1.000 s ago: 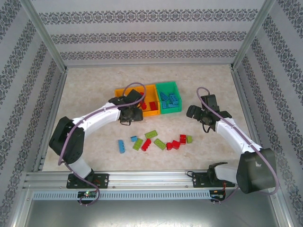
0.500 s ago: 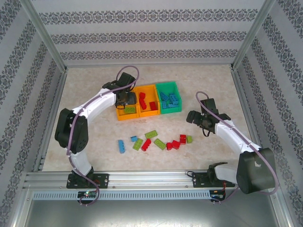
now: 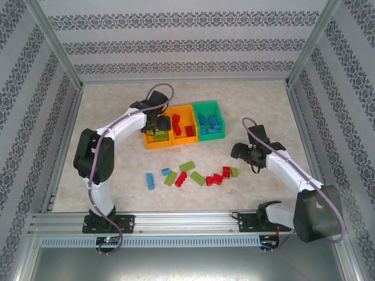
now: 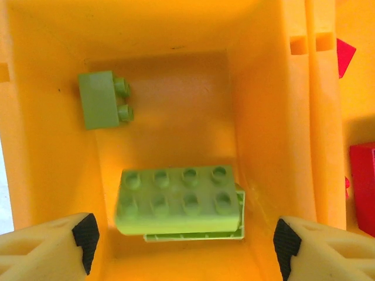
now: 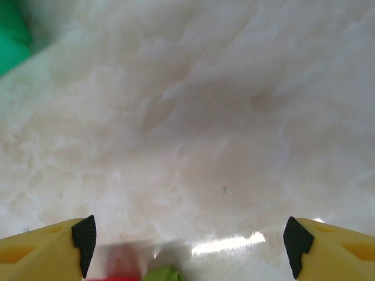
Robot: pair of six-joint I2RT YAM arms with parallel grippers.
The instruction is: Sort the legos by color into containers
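Three joined containers stand at mid-table: a left orange bin [image 3: 153,142], a middle orange bin [image 3: 186,139] with red legos, and a green bin [image 3: 210,105] with blue legos. My left gripper [image 3: 159,125] hovers open over the left orange bin [image 4: 258,117]. Below its spread fingers, a lime green lego [image 4: 179,199] lies free on another green piece, and a small green lego [image 4: 102,105] lies farther in. My right gripper [image 3: 244,153] is open and empty above bare table [image 5: 193,134], just right of the loose legos. A red lego [image 5: 120,272] and a green lego [image 5: 167,274] peek in at the bottom edge.
Loose legos lie in a band in front of the bins: blue [image 3: 151,181], green [image 3: 187,166], red [image 3: 214,179], green [image 3: 234,172] and several more. Patterned walls and metal posts [image 3: 58,52] ring the table. A corner of the green bin [image 5: 12,35] shows in the right wrist view.
My left gripper moved from the bins' front edge to over the left orange bin and opened wider. My right gripper came nearer and lower, toward the loose legos.
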